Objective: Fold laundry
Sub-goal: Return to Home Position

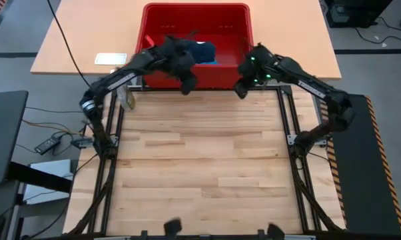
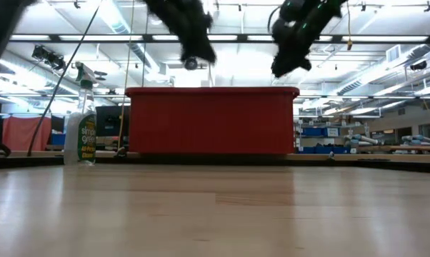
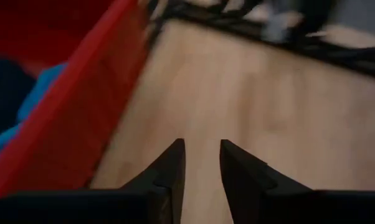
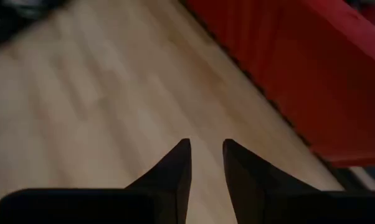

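Blue laundry bunched in red bin, long axis unclear, left hand, right hand over its near wall, slightly parted

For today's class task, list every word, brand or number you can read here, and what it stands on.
"Simple Green": on the spray bottle, left of the red basket in the low view.
The white card on the far table, high view: too small to read.

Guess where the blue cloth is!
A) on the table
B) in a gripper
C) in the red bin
C: the blue cloth lies inside the red bin, while the left gripper and right gripper hang empty just outside its front wall.
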`<state>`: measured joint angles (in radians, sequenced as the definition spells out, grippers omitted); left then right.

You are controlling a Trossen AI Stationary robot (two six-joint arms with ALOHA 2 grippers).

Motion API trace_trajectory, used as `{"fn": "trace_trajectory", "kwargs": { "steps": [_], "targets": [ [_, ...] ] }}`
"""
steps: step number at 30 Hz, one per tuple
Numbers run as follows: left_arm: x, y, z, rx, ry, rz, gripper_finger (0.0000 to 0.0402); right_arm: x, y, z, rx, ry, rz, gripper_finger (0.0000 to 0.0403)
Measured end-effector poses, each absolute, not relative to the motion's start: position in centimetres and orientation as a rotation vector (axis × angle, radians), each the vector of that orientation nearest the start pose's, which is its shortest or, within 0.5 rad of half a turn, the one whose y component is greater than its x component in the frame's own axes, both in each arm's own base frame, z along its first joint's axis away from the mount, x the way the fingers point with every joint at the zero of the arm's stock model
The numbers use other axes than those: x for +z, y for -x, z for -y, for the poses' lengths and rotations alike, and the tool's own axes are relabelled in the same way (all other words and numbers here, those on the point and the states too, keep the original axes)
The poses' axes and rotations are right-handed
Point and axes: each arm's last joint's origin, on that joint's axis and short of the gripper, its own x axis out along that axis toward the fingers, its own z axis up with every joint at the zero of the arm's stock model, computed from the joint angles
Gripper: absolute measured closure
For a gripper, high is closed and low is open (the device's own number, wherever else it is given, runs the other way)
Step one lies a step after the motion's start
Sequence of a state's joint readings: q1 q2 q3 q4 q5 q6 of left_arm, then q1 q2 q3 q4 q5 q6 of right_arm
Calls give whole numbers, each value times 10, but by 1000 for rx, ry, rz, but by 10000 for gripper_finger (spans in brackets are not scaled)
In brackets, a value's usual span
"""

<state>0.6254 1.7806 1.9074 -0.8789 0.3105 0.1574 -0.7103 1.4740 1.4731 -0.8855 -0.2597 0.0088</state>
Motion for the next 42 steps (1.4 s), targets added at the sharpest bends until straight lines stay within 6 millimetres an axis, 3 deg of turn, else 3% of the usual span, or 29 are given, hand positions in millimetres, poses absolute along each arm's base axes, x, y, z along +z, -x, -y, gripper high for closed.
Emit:
{"fn": "trace_trajectory", "kwargs": {
  "steps": [3,7,10,12,18,23,25,31,37,42],
  "targets": [
    [423,-295,-174,194,148,-613,317,373,-224,161,-309,-405,-731,322],
    [435,-290,-124,109,66,-378,360,389,-211,116,-150,-333,-621,381],
    [424,-281,-91,37,90,-210,393,394,-195,84,-97,-311,-505,392],
    [410,-272,-71,27,108,-142,395,391,-185,62,-60,-332,-424,392],
    [349,-242,-16,79,118,-160,399,354,-161,7,23,-286,-315,397],
    [292,-226,-1,56,143,-268,399,312,-154,-12,6,-213,-321,399],
    [278,-219,4,59,185,-258,400,305,-151,-16,45,-213,-258,399],
    [248,-197,17,77,207,-153,400,279,-130,-22,129,-164,-122,400],
    [224,-177,17,67,157,-162,401,252,-110,-17,72,-200,-81,400],
    [218,-164,15,61,144,-101,401,233,-101,-15,44,-195,-53,402]
  ]
}}
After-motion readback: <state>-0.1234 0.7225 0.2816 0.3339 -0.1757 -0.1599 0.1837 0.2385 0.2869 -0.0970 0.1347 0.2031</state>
